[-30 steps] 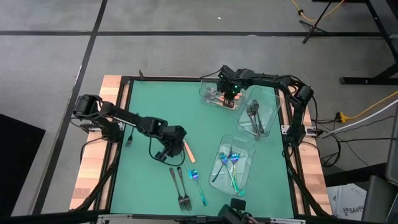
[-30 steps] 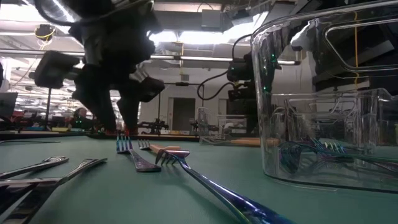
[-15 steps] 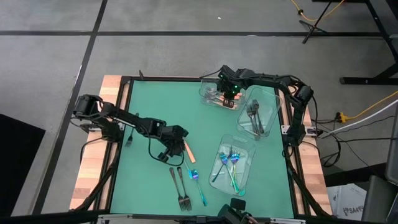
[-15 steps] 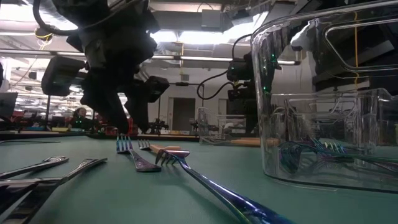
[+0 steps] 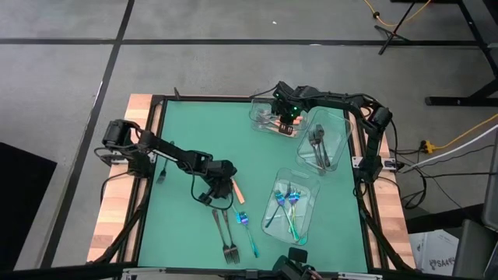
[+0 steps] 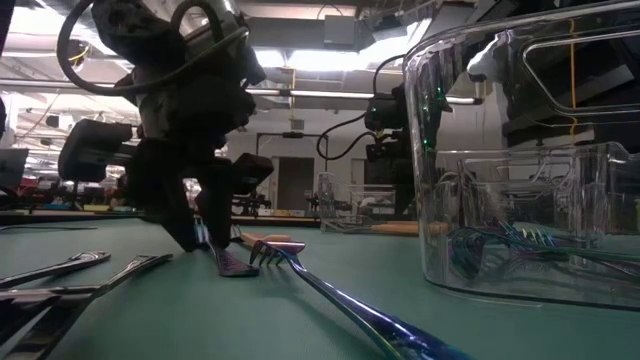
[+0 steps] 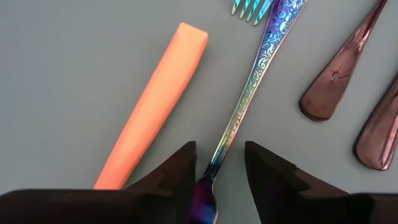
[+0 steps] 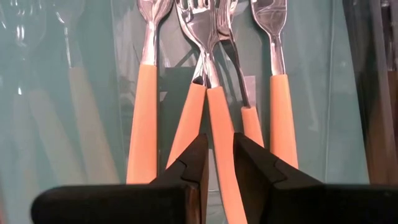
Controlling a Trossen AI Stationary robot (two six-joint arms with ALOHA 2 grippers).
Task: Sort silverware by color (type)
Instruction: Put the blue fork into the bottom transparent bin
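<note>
A slim iridescent blue-teal metal fork (image 7: pixel 249 93) with a scrolled, embossed handle lies on the matte green table (image 5: pixel 194 132), beside a smooth orange handle (image 7: pixel 152 106) and two glossy dark rounded fork handles (image 7: pixel 339 81). The left gripper (image 7: pixel 217 177) is low on the table, fingers spread to either side of the iridescent handle's end. The right gripper (image 8: pixel 217 165), over the clear plastic tray (image 5: pixel 264 117) of orange-handled forks (image 8: pixel 144 118), straddles one orange handle

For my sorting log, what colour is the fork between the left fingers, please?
Iridescent blue-teal fork, best in the left wrist view.
</note>
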